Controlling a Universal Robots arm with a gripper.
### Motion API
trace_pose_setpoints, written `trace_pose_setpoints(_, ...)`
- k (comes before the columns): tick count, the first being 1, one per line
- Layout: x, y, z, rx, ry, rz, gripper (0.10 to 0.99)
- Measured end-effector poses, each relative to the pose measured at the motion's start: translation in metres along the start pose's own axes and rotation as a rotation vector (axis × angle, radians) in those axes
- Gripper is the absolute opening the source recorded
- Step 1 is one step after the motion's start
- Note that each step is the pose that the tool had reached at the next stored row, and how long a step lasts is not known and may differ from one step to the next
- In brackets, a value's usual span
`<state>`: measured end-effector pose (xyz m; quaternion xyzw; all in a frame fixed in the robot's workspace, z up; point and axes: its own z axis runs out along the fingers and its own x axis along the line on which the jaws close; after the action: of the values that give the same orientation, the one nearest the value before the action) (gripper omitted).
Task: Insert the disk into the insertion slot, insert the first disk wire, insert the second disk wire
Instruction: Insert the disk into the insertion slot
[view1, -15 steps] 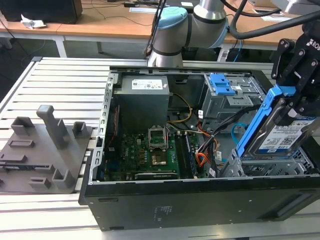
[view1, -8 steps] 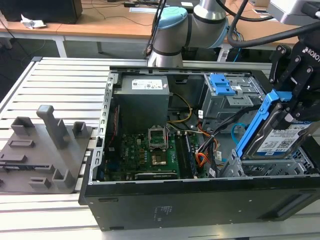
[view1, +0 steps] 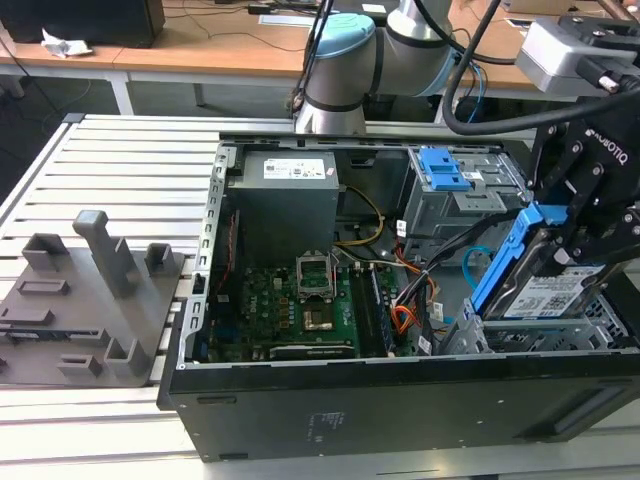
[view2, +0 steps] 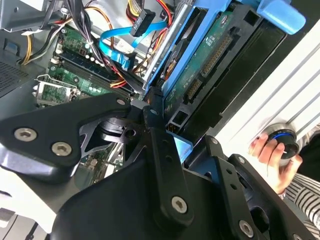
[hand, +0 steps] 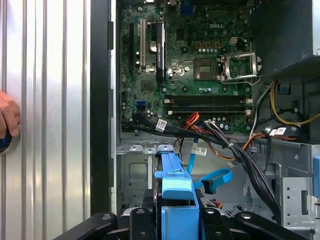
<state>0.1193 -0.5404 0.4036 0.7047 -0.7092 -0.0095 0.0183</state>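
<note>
My gripper (view1: 570, 250) is shut on the disk (view1: 548, 290), a drive in a blue carrier (hand: 175, 187). I hold it tilted just above the insertion slot (view1: 575, 335), the low grey perforated cage at the case's corner on the exterior view's right. Black fingers (view2: 160, 145) clamp the carrier's sides, and the disk's green board (view2: 200, 60) faces the second wrist camera. The second disk wire (hand: 215, 177), a light-blue flat cable, loops loose beside the cage (view1: 478, 262). The first disk wire (hand: 192, 120), red, orange and black strands, lies by the motherboard (view1: 403, 318).
The open computer case (view1: 215, 250) lies on a slatted metal table (view1: 120, 160). A taller grey box with a blue latch (view1: 443, 170) stands behind the cage. Black cable bundles (hand: 240, 150) cross near the slot. A person's hand (view2: 270, 150) rests on a knob outside the case. A grey fixture (view1: 90, 290) sits on the exterior view's left.
</note>
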Motion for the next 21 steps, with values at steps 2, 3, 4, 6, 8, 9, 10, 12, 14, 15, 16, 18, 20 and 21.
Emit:
trace_pose_setpoints(2, 0.0000, 0.0000, 0.0007, 0.000, 0.0002, 0.000, 0.365)
trace_pose_setpoints(3, 0.0000, 0.0000, 0.0007, 0.000, 0.0003, 0.000, 0.365)
trace_pose_setpoints(4, 0.0000, 0.0000, 0.0008, 0.000, 0.0001, 0.000, 0.365)
trace_pose_setpoints(6, 0.0000, 0.0000, 0.0009, 0.000, 0.0001, 0.000, 0.365)
trace_pose_setpoints(8, 0.0000, 0.0000, 0.0010, 0.000, 0.0002, 0.000, 0.376)
trace_pose_setpoints(9, 0.0000, 0.0000, 0.0010, 0.000, 0.0001, 0.000, 0.376)
trace_pose_setpoints(10, 0.0000, 0.0000, 0.0012, 0.000, -0.0002, 0.000, 0.439)
trace_pose_setpoints(12, 0.0000, 0.0000, 0.0012, 0.000, -0.0001, 0.000, 0.439)
trace_pose_setpoints(14, 0.0000, 0.0000, 0.0012, 0.000, 0.0001, 0.000, 0.439)
trace_pose_setpoints(15, 0.0000, 0.0000, 0.0012, 0.000, 0.0001, 0.000, 0.439)
trace_pose_setpoints(16, 0.0000, 0.0000, 0.0012, 0.000, 0.0000, 0.000, 0.439)
trace_pose_setpoints(18, 0.0000, 0.0000, 0.0013, 0.000, 0.0001, 0.000, 0.361)
trace_pose_setpoints(20, 0.0000, 0.0000, 0.0014, 0.000, 0.0000, 0.000, 0.176)
trace_pose_setpoints(21, 0.0000, 0.0000, 0.0015, 0.000, 0.0000, 0.000, 0.176)
